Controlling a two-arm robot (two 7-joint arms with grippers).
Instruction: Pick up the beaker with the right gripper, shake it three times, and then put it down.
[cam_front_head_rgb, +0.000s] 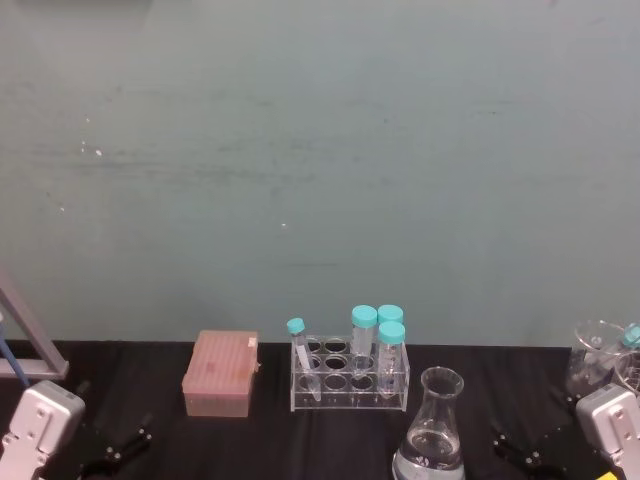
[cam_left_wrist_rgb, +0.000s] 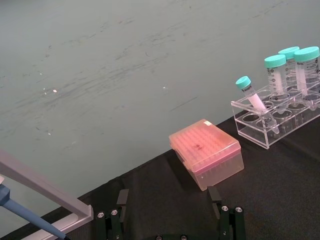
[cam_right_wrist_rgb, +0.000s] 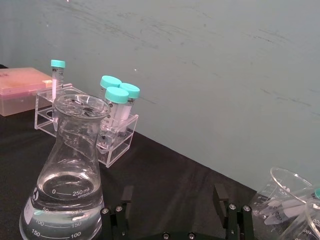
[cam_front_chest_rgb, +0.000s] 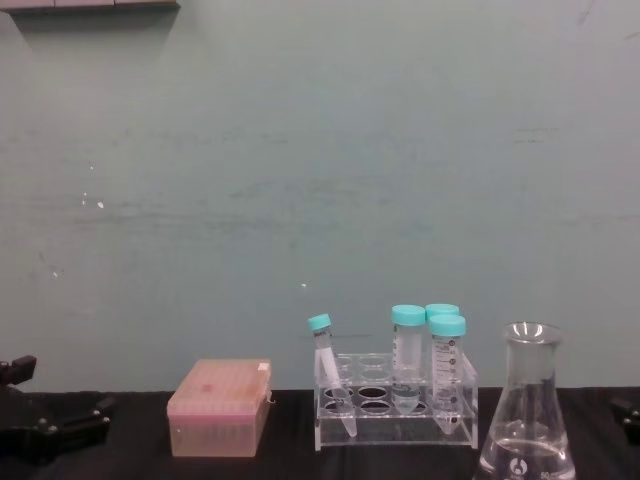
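The beaker (cam_front_head_rgb: 432, 430) is a clear conical flask holding some clear liquid, standing upright on the black table near its front, right of centre. It also appears large in the right wrist view as the beaker (cam_right_wrist_rgb: 70, 180), and at the lower right of the chest view as the beaker (cam_front_chest_rgb: 527, 425). My right gripper (cam_front_head_rgb: 525, 448) sits low at the front right, beside the flask and apart from it. In its own view the right gripper (cam_right_wrist_rgb: 173, 200) is open with nothing between its fingers. My left gripper (cam_front_head_rgb: 112, 445) is parked at the front left, and the left gripper (cam_left_wrist_rgb: 169, 197) is open and holds nothing.
A clear rack (cam_front_head_rgb: 350, 378) of teal-capped tubes stands behind the flask, with a pink translucent box (cam_front_head_rgb: 220, 372) to its left. Glass beakers (cam_front_head_rgb: 598, 355) stand at the far right, close to my right arm. A grey stand (cam_front_head_rgb: 25, 340) leans at the far left. A teal wall closes the back.
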